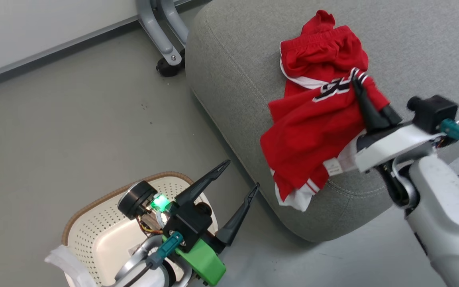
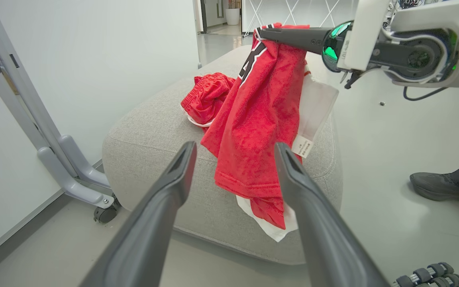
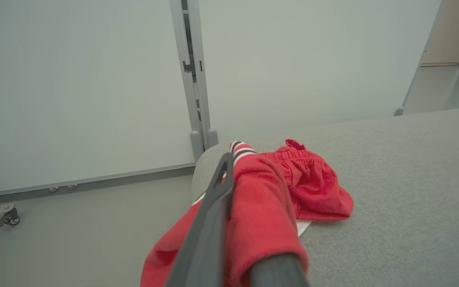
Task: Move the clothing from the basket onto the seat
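Red thin-fabric sports clothing (image 1: 313, 131), clamped in right gripper (image 1: 357, 79), drapes over edge of grey upholstered seat (image 1: 233, 59); left gripper (image 1: 243, 173), spread empty, hangs off-seat.

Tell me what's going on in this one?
The right gripper is shut on a red thin-fabric garment with black-and-white lettering, holding it up over the large grey fabric-upholstered seat, its lower end draping past the seat's edge. A second red garment lies bunched on the seat. The left gripper hangs open by the cream perforated plastic basket, whose visible inside holds no clothing.
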{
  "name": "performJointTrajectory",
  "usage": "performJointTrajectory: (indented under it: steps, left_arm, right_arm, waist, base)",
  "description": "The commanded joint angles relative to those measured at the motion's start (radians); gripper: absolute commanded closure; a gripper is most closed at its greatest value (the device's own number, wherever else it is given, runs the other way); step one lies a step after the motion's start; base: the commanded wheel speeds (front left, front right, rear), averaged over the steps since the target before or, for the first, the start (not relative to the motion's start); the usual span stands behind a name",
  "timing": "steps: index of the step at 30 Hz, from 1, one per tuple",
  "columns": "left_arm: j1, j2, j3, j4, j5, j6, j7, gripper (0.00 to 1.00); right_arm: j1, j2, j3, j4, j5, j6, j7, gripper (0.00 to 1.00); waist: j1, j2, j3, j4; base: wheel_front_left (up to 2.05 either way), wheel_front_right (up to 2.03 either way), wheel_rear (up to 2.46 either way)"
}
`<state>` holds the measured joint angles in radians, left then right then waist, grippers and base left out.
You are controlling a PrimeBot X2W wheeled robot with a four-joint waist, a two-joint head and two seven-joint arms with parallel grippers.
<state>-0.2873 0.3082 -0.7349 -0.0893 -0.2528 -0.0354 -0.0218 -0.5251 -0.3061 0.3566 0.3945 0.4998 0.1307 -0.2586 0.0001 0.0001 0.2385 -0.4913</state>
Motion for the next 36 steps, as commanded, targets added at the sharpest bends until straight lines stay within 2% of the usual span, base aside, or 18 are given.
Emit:
performJointTrajectory:
  steps: [1, 10, 15, 18, 25, 26, 27, 31, 36]
  left_arm:
    - [-0.026, 0.016, 0.008, -0.007, 0.007, -0.006, 0.004, 0.00]
    - [-0.134, 0.042, 0.020, -0.055, 0.053, -0.018, 0.026, 0.00]
    - [-0.201, 0.046, 0.012, -0.076, 0.075, -0.035, 0.032, 0.00]
    - [-0.228, 0.047, 0.011, -0.080, 0.085, -0.039, 0.028, 0.00]
    - [-0.251, 0.045, 0.009, -0.061, 0.090, -0.037, 0.011, 0.00]
    - [-0.251, 0.044, 0.007, -0.054, 0.088, -0.036, 0.010, 0.00]
    - [-0.251, 0.045, 0.007, -0.052, 0.087, -0.034, 0.010, 0.00]
    - [-0.243, 0.043, 0.011, -0.034, 0.085, -0.019, -0.008, 0.00]
    - [-0.204, 0.031, 0.013, -0.001, 0.066, 0.001, -0.037, 0.00]
  right_arm:
    - [-0.044, -0.013, -0.037, -0.013, -0.003, 0.000, -0.008, 1.00]
    - [-0.255, -0.125, -0.265, -0.036, -0.008, 0.000, -0.007, 1.00]
    - [-0.341, -0.183, -0.355, 0.041, 0.014, 0.000, -0.007, 1.00]
    - [-0.363, -0.186, -0.365, 0.111, 0.027, 0.000, -0.007, 1.00]
    - [-0.312, -0.123, -0.381, 0.275, 0.049, 0.000, -0.007, 1.00]
    - [-0.295, -0.106, -0.395, 0.292, 0.050, 0.000, -0.007, 0.08]
    - [-0.284, -0.098, -0.407, 0.296, 0.047, 0.000, -0.007, 0.00]
    - [-0.195, -0.058, -0.464, 0.260, 0.015, 0.000, -0.007, 0.00]
    - [-0.060, -0.009, -0.534, 0.149, -0.038, 0.000, -0.007, 0.00]
  waist:
    - [-0.0001, -0.0001, 0.057, 0.009]
    - [-0.0001, -0.0001, 0.209, 0.102]
    - [-0.0001, -0.0001, 0.307, 0.166]
    - [-0.0001, -0.0001, 0.349, 0.191]
    - [-0.0001, -0.0001, 0.392, 0.213]
    - [-0.0001, -0.0001, 0.392, 0.212]
    - [-0.0001, -0.0001, 0.390, 0.211]
    - [-0.0001, -0.0001, 0.359, 0.205]
    - [-0.0001, -0.0001, 0.292, 0.205]
  base:
    - [0.00, 0.00, 0.00]
    - [0.00, 0.00, 0.00]
    - [0.00, 0.00, 0.00]
    - [0.00, 0.00, 0.00]
    - [0.00, 0.00, 0.00]
    - [0.00, 0.00, 0.00]
    - [0.00, 0.00, 0.00]
    - [0.00, 0.00, 0.00]
    - [0.00, 0.00, 0.00]
